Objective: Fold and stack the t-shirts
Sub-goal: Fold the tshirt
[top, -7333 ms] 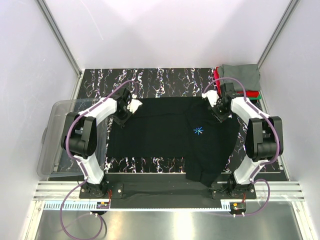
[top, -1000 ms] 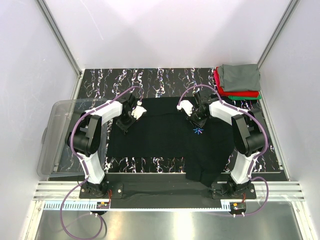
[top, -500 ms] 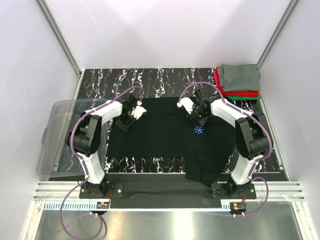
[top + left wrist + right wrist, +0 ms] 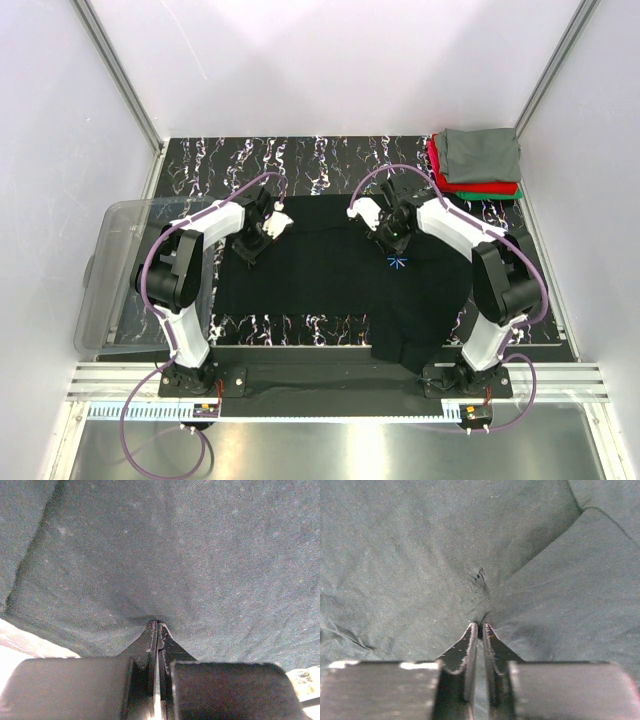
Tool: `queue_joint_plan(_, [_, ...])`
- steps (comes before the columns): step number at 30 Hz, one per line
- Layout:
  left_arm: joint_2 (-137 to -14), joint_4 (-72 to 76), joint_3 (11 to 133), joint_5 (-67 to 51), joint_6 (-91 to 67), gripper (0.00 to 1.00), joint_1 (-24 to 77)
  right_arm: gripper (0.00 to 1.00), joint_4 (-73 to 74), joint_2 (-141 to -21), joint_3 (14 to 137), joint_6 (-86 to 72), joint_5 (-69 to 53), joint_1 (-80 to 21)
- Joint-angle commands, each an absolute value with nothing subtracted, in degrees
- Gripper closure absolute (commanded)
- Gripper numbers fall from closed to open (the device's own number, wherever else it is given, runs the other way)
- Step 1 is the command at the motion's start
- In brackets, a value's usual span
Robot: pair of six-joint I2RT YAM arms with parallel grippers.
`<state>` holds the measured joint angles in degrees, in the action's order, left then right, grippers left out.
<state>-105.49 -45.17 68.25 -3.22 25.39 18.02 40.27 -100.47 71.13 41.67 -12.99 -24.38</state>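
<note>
Black t-shirt (image 4: 320, 275) lies spread on the bench (image 4: 330, 155), long axis running from our left fingers (image 4: 153, 637) across to our right fingers (image 4: 472, 636). Both pairs are clamped on pinches of it near the middle of its depth. Cloth sits both beyond and base-side of them, and neither arm's nearer.

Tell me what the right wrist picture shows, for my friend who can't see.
Two dark fingers pinch the black t-shirt between their closed tips. The cloth fills the whole view and puckers where it is pinched.
</note>
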Motion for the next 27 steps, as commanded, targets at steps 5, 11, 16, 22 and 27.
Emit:
queue_joint_plan(5, [-106.9,-42.8,69.9,-5.3,24.9,1.0,18.4,0.71,41.9,-102.1,77.2,40.3,-11.0,-25.0])
queue_joint_plan(11, [-107.7,-44.8,78.5,-3.9,26.6,1.0,17.0,0.62,33.9,-97.2,81.6,32.6,-11.3,-20.6])
queue_joint_plan(16, [-113.5,-46.8,86.0,-2.5,25.5,1.0,13.2,0.62,32.4,-104.6,84.6,30.2,-7.4,-13.0])
queue_joint_plan(22, [-117.9,-46.8,89.2,-1.1,24.8,1.0,10.5,0.64,31.7,-110.0,84.6,30.8,-6.1,-6.9])
queue_joint_plan(27, [-118.8,-46.7,87.0,-0.9,25.0,1.0,9.8,0.64,31.4,-110.2,80.9,32.0,-4.9,-5.1])
